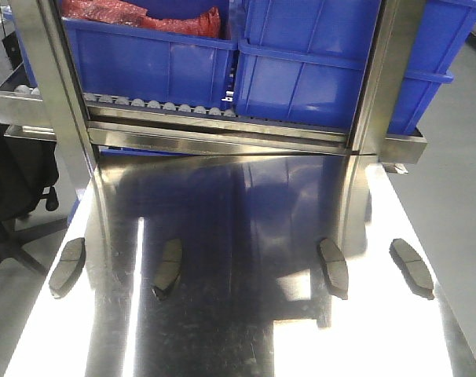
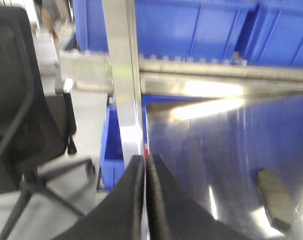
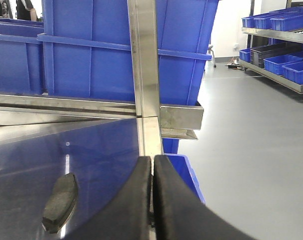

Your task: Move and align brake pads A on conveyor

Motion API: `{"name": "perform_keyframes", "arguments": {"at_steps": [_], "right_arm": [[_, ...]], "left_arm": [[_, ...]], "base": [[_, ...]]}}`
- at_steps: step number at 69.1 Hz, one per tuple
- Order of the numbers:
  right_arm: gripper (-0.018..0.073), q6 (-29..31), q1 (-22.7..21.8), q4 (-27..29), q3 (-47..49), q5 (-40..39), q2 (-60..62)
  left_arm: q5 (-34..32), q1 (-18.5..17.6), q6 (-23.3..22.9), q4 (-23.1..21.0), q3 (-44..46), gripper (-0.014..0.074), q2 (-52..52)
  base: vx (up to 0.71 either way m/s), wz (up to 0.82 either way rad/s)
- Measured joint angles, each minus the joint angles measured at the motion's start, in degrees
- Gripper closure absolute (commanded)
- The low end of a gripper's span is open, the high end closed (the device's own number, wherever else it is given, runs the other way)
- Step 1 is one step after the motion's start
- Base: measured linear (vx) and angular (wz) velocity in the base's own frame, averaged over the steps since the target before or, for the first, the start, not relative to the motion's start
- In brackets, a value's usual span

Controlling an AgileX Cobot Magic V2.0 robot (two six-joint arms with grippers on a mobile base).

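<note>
Several brake pads A lie in a rough row on the shiny steel tabletop (image 1: 246, 330): one at the far left edge (image 1: 67, 267), one left of middle (image 1: 169, 267), one right of middle (image 1: 333, 266) and one at the far right (image 1: 411, 268). The conveyor is behind the table. My left gripper (image 2: 146, 161) is shut with nothing between its fingers, over the table's left edge; a pad (image 2: 275, 200) lies to its right. Empty and shut too, my right gripper (image 3: 152, 159) hangs over the right edge, a pad (image 3: 60, 201) to its left. Neither gripper shows in the front view.
Two upright steel posts (image 1: 61, 102) (image 1: 375, 86) rise at the table's back. Behind them a roller rack (image 1: 159, 106) carries big blue bins (image 1: 316, 63). A black office chair (image 2: 21, 115) stands left of the table. Another blue bin (image 3: 184, 175) sits low at the right.
</note>
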State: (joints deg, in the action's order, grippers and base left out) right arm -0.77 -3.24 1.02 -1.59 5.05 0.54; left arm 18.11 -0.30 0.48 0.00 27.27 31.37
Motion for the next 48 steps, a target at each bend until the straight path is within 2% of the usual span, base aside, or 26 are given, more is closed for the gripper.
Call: {"name": "perform_keyframes", "arguments": {"at_steps": [6, 10, 17, 22, 31, 48], "right_arm": [[0.056, 0.0, 0.0, 0.0, 0.0, 0.0, 0.0], [0.056, 0.0, 0.0, 0.0, 0.0, 0.0, 0.0], [0.056, 0.0, 0.0, 0.0, 0.0, 0.0, 0.0], [0.056, 0.0, 0.0, 0.0, 0.0, 0.0, 0.0], [0.056, 0.0, 0.0, 0.0, 0.0, 0.0, 0.0], [0.056, 0.0, 0.0, 0.0, 0.0, 0.0, 0.0]], "left_arm": [[0.0, 0.0, 0.0, 0.0, 0.66, 0.0543, 2.87], [0.07, 0.0, 0.0, 0.0, 0.77, 0.0468, 3.74], [0.07, 0.0, 0.0, 0.0, 0.9, 0.0268, 4.0], [0.07, 0.0, 0.0, 0.0, 0.91, 0.0084, 4.0], [0.13, 0.0, 0.0, 0.0, 0.91, -0.0137, 4.0], [0.18, 0.0, -0.48, 0.0, 0.91, -0.0101, 4.08]], "base": [[0.0, 0.0], [0.0, 0.0], [0.0, 0.0], [0.0, 0.0], [0.0, 0.0], [0.0, 0.0]]}}
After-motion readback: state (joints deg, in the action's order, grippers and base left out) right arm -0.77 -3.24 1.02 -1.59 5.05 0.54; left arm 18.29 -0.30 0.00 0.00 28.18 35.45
